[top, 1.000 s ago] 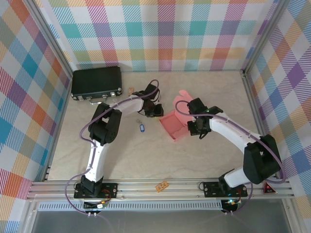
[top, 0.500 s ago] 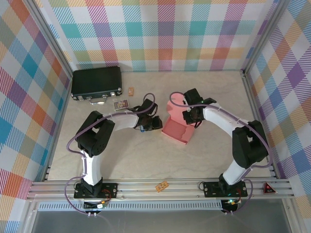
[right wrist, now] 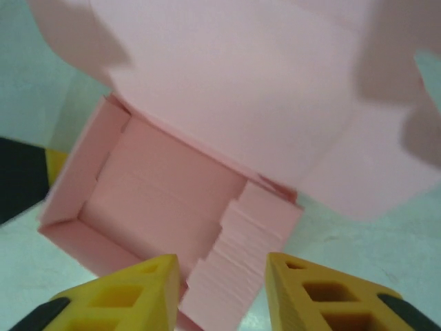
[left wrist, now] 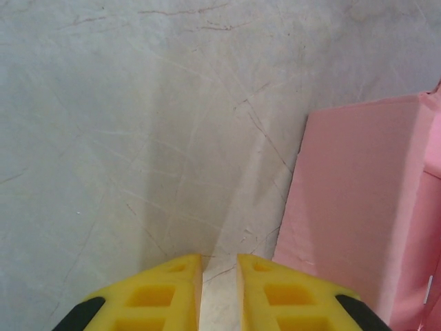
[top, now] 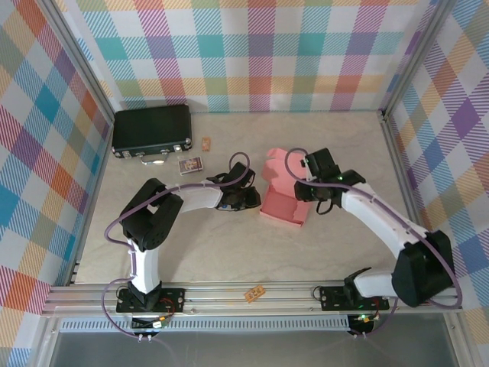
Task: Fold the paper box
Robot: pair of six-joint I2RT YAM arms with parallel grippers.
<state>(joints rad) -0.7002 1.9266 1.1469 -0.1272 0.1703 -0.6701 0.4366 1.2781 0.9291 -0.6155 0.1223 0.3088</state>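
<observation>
Paper box (top: 281,200) sits mid-counter (top: 229,248), between the two arms. It's a half-built open tray with the lid (right wrist: 234,89) standing up at the far end. Long axis runs roughly near-to-far in the top view, slightly skewed.

Left gripper (left wrist: 219,265): nearly closed, just a thin slot between the fingers, nothing in it. It's low over the counter with the box's left outer wall just to its right. Can't tell if it touches the wall.

Right gripper (right wrist: 222,272): clearly apart, gripping nothing. It hangs over the tray's right side, looking down into it. One loose side flap (right wrist: 238,258) at the tray's near-right corner is seen through the gap between its fingers. Can't tell if either finger touches it.

Key relation: the box is straight below and ahead of the right gripper and side-on to the left one. The right arm is the nearer and has access to the inside. My read: the left arm serves as a backstop on the wall, and the right works the flap or lid. The lid hinge crosses the long axis, so closing means pushing the lid toward the near end.

Risk: thin card, so the tray may slide or buckle without the left-side bracing.
</observation>
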